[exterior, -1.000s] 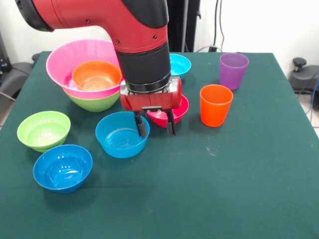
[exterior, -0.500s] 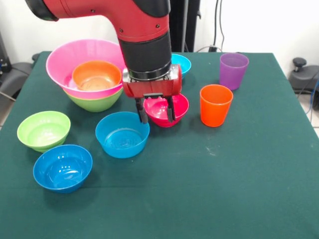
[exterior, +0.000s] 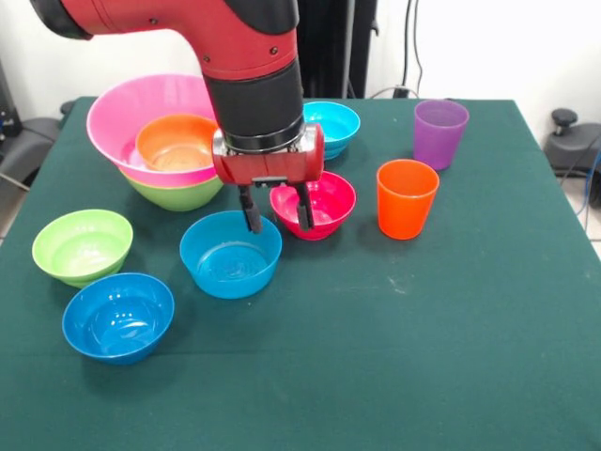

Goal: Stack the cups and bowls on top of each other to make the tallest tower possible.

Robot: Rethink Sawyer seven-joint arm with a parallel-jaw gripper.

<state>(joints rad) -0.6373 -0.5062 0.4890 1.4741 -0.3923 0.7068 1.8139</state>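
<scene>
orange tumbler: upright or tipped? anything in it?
Upright and apparently empty. The orange tumbler stands on its narrower base on the green tablecloth, round mouth facing up; only its orange inner wall shows inside.

Eight bowls, two cups, one tower of three bowls

A single front camera is looking across the green table from a raised spot at its near side, tilting downward and facing the red arm, which is coming down from the top edge. It is sitting near enough that the tabletop is filling most of the picture, with the near corners cropped and the white wall showing beyond.
</scene>
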